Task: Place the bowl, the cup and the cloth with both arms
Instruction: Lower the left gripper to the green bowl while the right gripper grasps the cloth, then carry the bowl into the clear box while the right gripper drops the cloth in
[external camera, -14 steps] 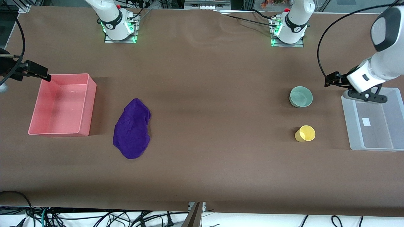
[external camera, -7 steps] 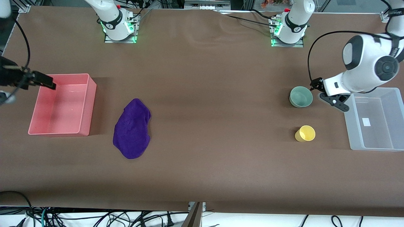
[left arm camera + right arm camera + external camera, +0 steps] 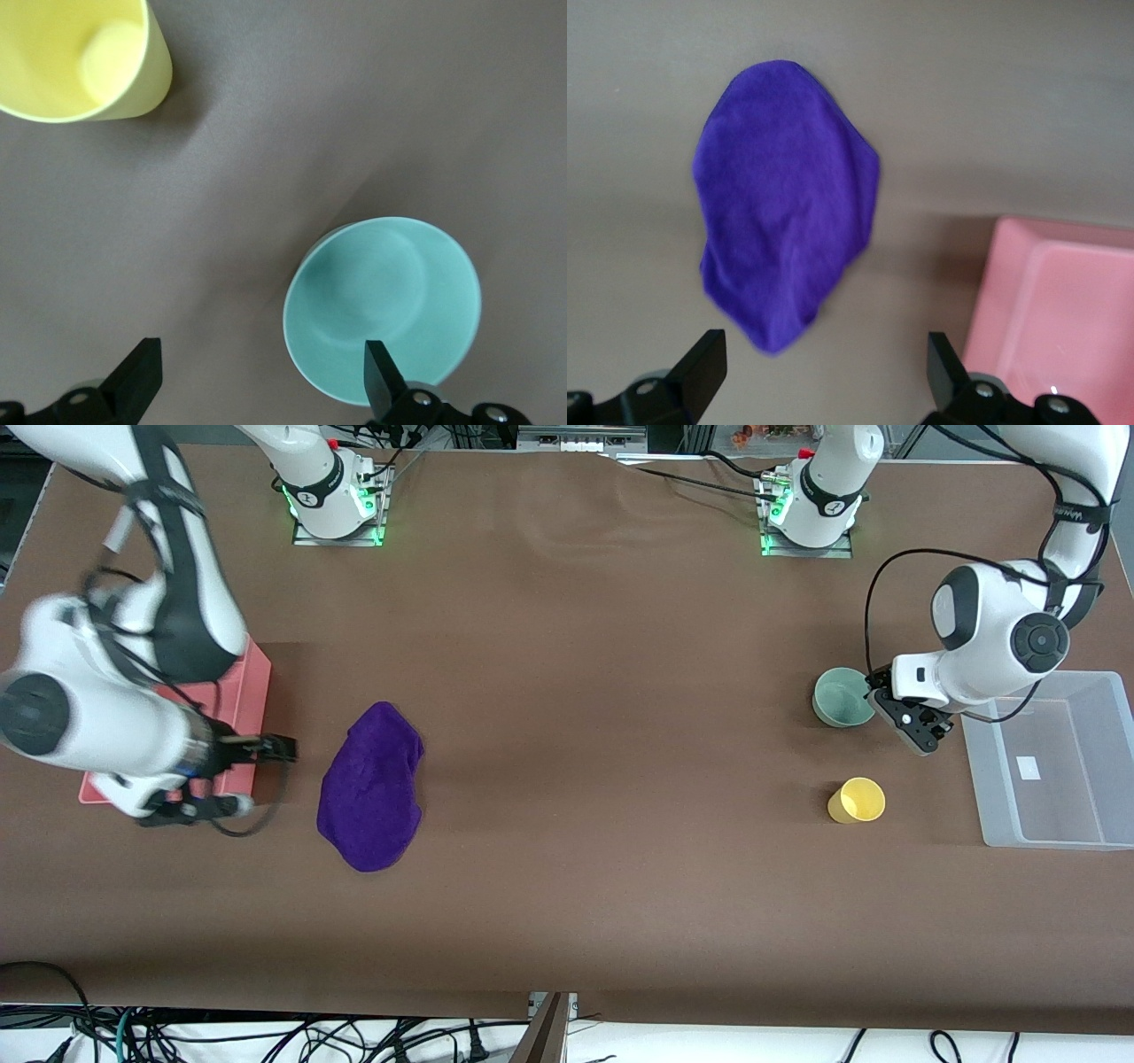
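The brown surface (image 3: pixel 585 691) carries a pink bin (image 3: pixel 252 691) at the right arm's end and a clear bin (image 3: pixel 1045 779) at the left arm's end. The purple cloth (image 3: pixel 370 786) lies flat beside the pink bin. The right end effector (image 3: pixel 255 758), fingers apart, hangs over the pink bin's edge nearest the cloth. The left end effector (image 3: pixel 917 731), fingers apart, hangs just beside the bowl (image 3: pixel 842 696). The yellow cup (image 3: pixel 857 800) stands nearer the camera.

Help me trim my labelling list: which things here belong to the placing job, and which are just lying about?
Job:
bowl, left tool open beside it
cup
cloth, right tool open near it

Possibly part of it, the purpose isn't shown:
pink bin
clear bin
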